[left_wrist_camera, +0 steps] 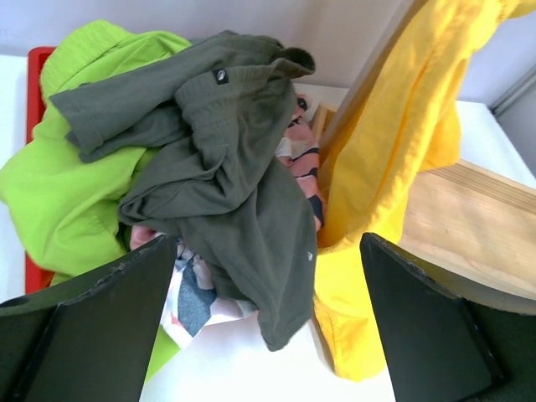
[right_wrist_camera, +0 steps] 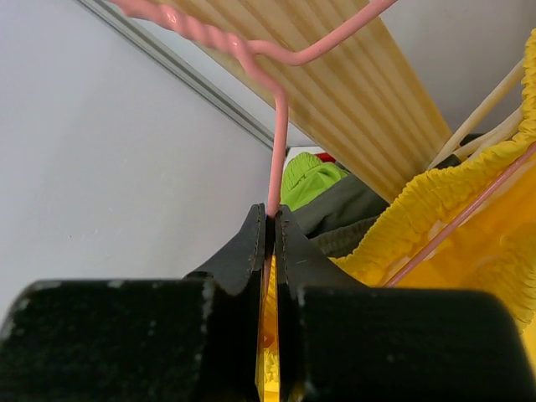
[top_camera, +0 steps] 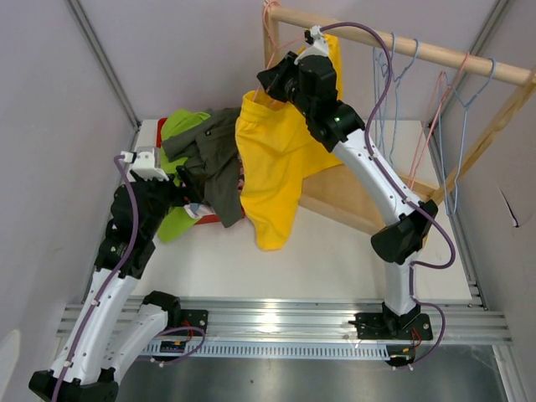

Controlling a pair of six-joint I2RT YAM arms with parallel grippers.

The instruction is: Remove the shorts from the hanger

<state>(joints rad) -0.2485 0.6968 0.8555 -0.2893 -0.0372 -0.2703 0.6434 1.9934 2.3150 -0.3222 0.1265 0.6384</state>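
Observation:
The bright yellow shorts (top_camera: 272, 159) hang from a pink hanger (right_wrist_camera: 277, 138) by the wooden rail's left end, their hem reaching the table. My right gripper (right_wrist_camera: 271, 219) is shut on one of the hanger's wire arms, with yellow cloth (right_wrist_camera: 469, 218) showing between its fingers; it also shows in the top view (top_camera: 272, 81). Dark olive shorts (left_wrist_camera: 218, 167), lime green shorts (left_wrist_camera: 75, 184) and pink floral shorts (left_wrist_camera: 201, 297) lie piled on a red tray (left_wrist_camera: 35, 67). My left gripper (left_wrist_camera: 268, 244) is open and empty, just in front of the pile. The olive shorts are on top.
The wooden rack has a top rail (top_camera: 402, 48) and a base board (top_camera: 352, 197) at the right. Empty blue hangers (top_camera: 394, 75) and a pink one (top_camera: 435, 109) hang from the rail. Grey walls close in on both sides.

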